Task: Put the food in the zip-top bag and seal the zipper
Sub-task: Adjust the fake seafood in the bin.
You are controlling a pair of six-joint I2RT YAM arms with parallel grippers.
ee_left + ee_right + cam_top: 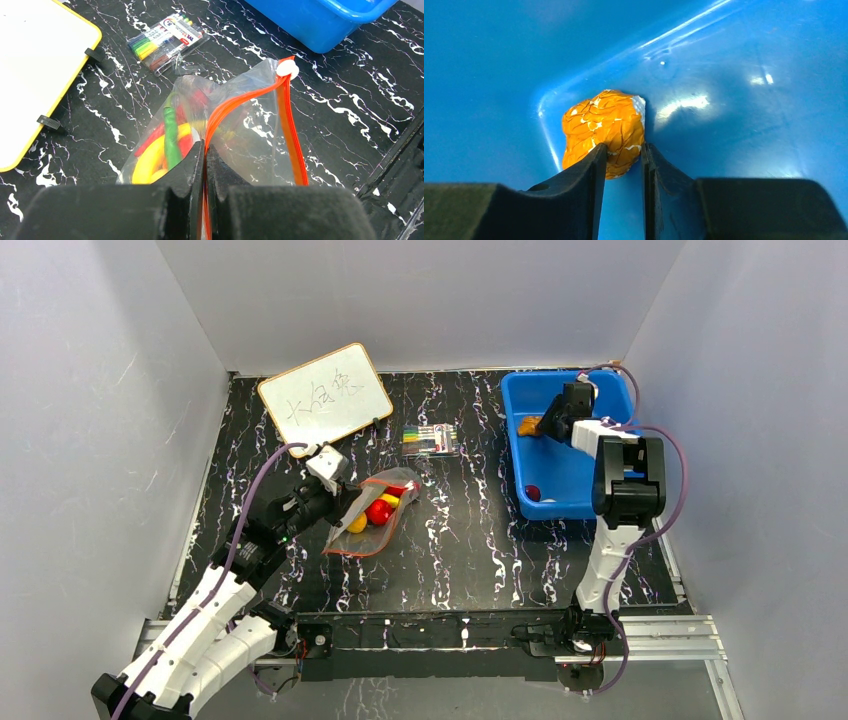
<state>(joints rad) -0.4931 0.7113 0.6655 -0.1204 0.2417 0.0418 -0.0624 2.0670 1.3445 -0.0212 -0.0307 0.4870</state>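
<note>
1. Where the left arm ends, the left gripper (205,150) is clenched on the zipper (289,120), a thin orange-red strip, with its black pads pressed tight together.
2. Beyond the pads the strip parts into two bands. A small white slider (287,69) sits at the far end.
3. The zip-top bag (250,120), clear, floppy and wrinkled, lies left of centre on the table (470,540), a black surface with white marble veins. It holds food: a curved yellow banana (147,165), a slim green pepper (171,132) and red pieces blurred by the film.
4. The right gripper (621,155) reaches into the blue tub (749,75), which is smooth glossy plastic. Its jaws stand nearly together at the lower edge of the orange fruit (604,125), a lumpy piece with cracked skin showing white. Whether they pinch it cannot be told.
5. Near the bag lies a marker pack (165,42) in a clear wrapper. Its label shows "8" and "M".
6. A wood-trimmed whiteboard (325,392) carries handwritten characters that cannot be read.
</note>
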